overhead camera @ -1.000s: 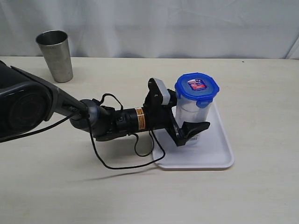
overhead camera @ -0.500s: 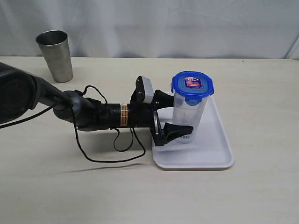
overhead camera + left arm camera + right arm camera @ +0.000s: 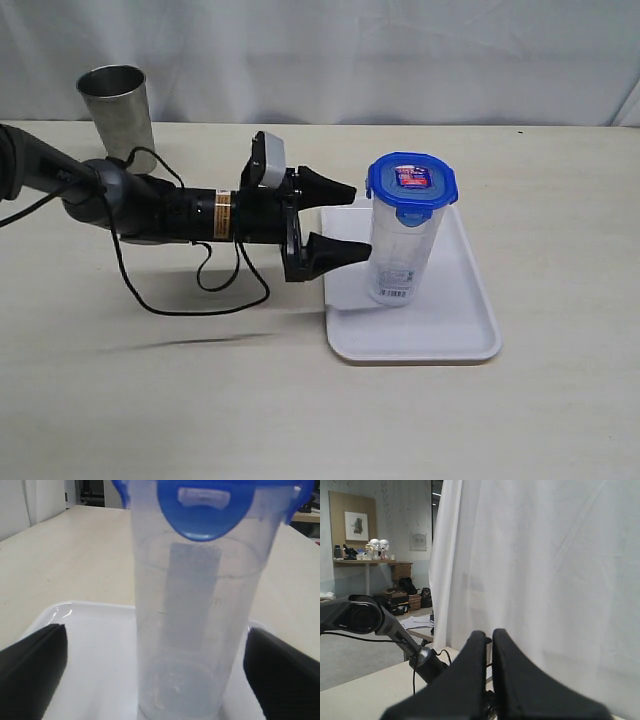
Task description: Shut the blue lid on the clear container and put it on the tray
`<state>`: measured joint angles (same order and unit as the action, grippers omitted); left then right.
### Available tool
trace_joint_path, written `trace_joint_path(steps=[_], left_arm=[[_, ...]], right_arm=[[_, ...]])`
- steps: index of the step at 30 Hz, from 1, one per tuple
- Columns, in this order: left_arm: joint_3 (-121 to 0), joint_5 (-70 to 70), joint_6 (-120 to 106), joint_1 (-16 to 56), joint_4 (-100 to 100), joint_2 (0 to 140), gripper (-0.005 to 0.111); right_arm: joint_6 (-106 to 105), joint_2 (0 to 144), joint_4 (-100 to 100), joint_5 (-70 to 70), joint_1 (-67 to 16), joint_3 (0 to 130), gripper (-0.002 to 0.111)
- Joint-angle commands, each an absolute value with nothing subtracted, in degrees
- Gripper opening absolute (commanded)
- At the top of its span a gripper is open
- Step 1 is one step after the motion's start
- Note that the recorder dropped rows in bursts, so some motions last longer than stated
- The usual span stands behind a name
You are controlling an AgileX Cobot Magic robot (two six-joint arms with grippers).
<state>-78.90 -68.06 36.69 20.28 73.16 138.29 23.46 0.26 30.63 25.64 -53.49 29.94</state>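
The clear container (image 3: 404, 250) stands upright on the white tray (image 3: 460, 325), with the blue lid (image 3: 411, 183) seated on top and its flaps down. My left gripper (image 3: 358, 220) is open, lying level just left of the container with its tips short of it and touching nothing. In the left wrist view the container (image 3: 197, 625) fills the middle under the blue lid (image 3: 202, 505), the tray (image 3: 95, 650) lies beneath, and the black fingers (image 3: 30, 665) stand wide apart on either side. My right gripper (image 3: 488, 640) is shut, empty and raised before the curtain; the exterior view does not show it.
A grey steel tumbler (image 3: 117, 118) stands at the back left, just behind my left arm. A black cable (image 3: 190, 290) hangs from that arm onto the table. A white curtain closes off the back.
My left gripper has let go of the container and drawn back to the left, its tips still over the tray's left edge. The lidded container stays standing on the tray.
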Motion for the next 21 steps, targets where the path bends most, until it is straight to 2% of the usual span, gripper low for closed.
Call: trace_joint_path(steps=[1, 6, 10, 16, 21], left_arm=[[-78.2, -65.9, 39.2, 18.1, 75.7, 135.7, 0.075], [-76.1, -63.6, 41.2, 16.3, 81.7, 132.1, 0.037], [-75.0, -62.2, 47.0, 15.8, 86.5, 128.5, 0.002], [-75.0, -54.7, 58.4, 15.8, 90.9, 122.2, 0.0], [-75.0, -38.9, 82.2, 15.8, 99.9, 115.4, 0.0]], right_arm=[[23.7, 0.0, 30.9, 25.8, -53.4, 29.6, 0.005], [23.7, 0.0, 30.9, 25.8, -53.4, 29.6, 0.005], [23.7, 0.0, 30.9, 25.6, -53.4, 29.6, 0.005], [23.8, 0.0, 30.9, 25.6, -53.4, 29.6, 0.005], [23.8, 0.0, 30.9, 25.6, -53.4, 29.6, 0.005]])
